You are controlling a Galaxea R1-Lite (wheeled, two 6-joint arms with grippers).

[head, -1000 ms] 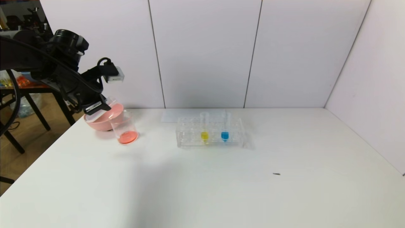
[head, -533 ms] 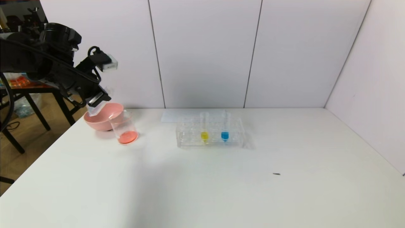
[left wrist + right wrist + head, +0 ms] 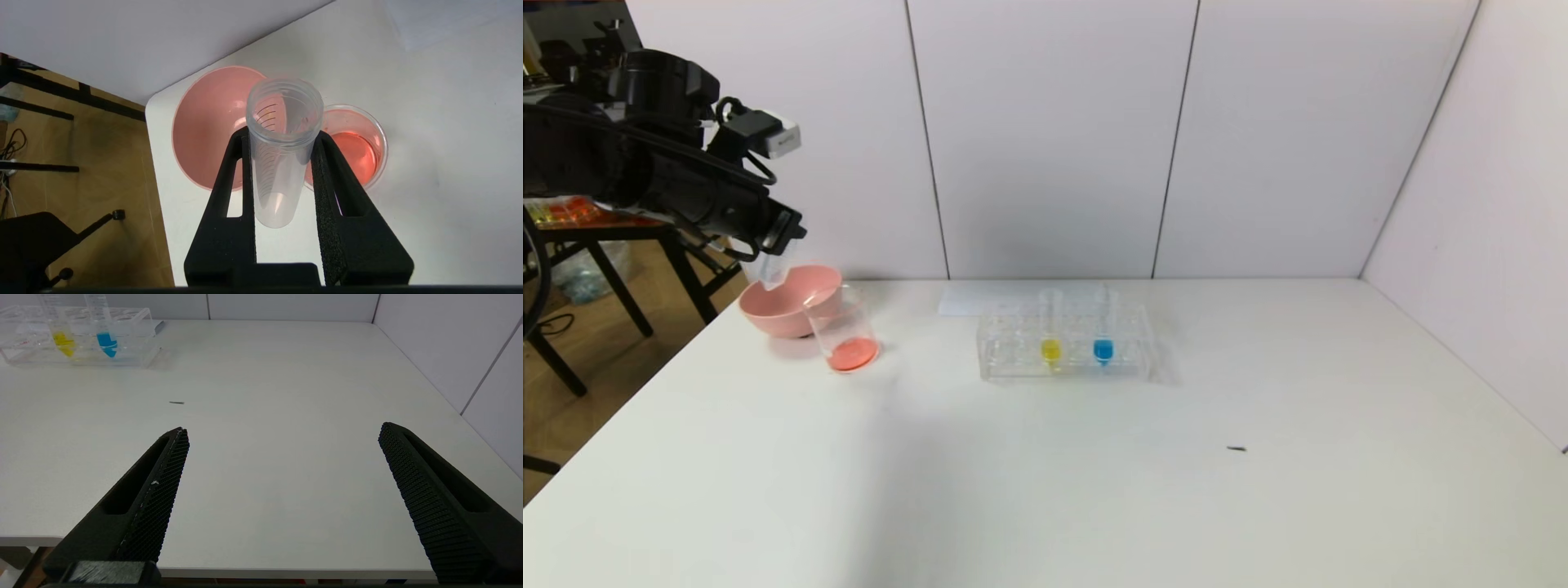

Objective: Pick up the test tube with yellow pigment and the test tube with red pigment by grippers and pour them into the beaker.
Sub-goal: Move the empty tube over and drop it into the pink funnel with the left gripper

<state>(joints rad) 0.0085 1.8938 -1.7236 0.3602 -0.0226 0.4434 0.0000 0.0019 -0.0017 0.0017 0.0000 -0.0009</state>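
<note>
Above the pink bowl [image 3: 788, 306] at far left, the left end effector [image 3: 282, 155] is gripping an emptied clear test tube [image 3: 282, 151]; red liquid is sitting in the small clear beaker [image 3: 843, 331], while the yellow-pigment tube [image 3: 1050, 331] is waiting in the clear rack [image 3: 1013, 359]; the right end effector [image 3: 282, 486] is gaping empty.

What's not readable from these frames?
- Right hand: out of the head view; only its wrist view shows it, open above the table.
- Tube held in the left hand: mostly behind the hand in the head view.
- Speck on the table: too small to identify.
</note>
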